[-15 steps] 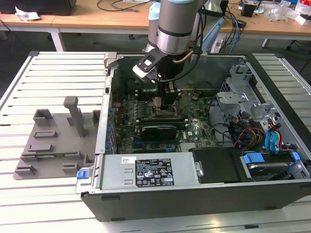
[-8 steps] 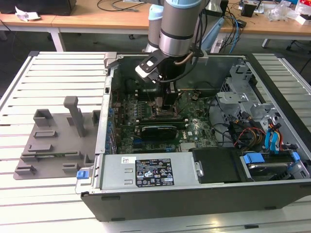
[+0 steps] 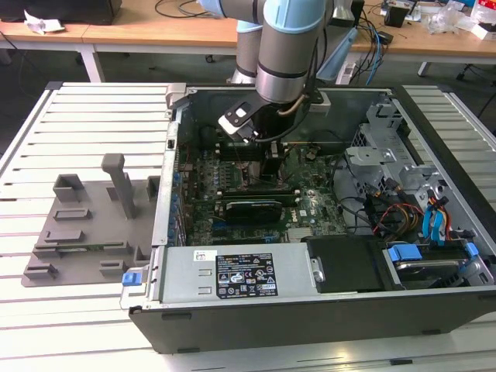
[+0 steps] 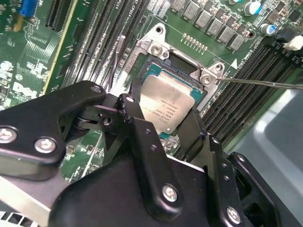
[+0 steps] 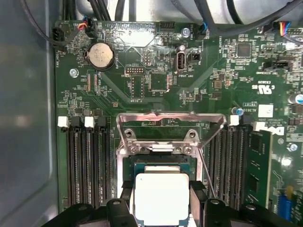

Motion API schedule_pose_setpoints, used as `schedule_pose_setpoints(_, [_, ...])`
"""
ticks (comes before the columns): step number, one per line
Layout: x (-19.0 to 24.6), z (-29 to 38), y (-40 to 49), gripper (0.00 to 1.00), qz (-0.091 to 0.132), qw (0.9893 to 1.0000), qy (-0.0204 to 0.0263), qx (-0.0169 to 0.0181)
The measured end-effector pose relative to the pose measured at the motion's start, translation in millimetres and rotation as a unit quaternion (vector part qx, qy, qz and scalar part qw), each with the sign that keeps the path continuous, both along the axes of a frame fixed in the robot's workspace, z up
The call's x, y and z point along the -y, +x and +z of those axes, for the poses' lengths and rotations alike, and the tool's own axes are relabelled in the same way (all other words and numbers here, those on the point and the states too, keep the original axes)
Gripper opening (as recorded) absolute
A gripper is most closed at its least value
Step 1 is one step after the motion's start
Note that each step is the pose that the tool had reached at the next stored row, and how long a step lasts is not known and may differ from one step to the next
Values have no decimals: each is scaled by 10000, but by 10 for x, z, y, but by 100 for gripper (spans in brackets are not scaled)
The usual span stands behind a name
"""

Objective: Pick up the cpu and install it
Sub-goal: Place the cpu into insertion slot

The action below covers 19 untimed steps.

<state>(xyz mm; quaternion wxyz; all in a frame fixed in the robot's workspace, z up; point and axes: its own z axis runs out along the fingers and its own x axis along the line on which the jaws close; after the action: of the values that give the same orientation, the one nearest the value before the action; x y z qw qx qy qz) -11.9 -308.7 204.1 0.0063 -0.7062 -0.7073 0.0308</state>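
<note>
Silvery square cpu — gripper clasps it.

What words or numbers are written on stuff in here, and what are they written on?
There is no text here that I can read for sure.
cpu: rows of grey print on its metal top, too small to read.
motherboard: white lettering beside the parts, too small to read.
black sticker on the computer case's metal cover: white print and symbols, too small to read.

The arm reaches straight down, wrist vertical, jaws clamped on the cpu.
</note>
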Motion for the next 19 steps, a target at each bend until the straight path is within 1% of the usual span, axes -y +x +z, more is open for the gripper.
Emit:
schedule_pose_setpoints(2, [-6,-35,0,55,14,10000,-3,0])
schedule_pose_setpoints(10, [-6,-79,4,55,34,10000,-12,-1])
schedule_pose_setpoints(15, [-8,-85,5,55,35,10000,-4,4])
schedule_pose_setpoints(16, [-7,-83,5,62,35,10000,-8,1])
schedule_pose_setpoints(17, [-6,-81,4,62,34,10000,-10,0])
schedule_pose_setpoints(18, [-6,-69,4,62,34,10000,-10,0])
schedule_pose_setpoints(19, [-6,-25,4,62,34,10000,-11,0])
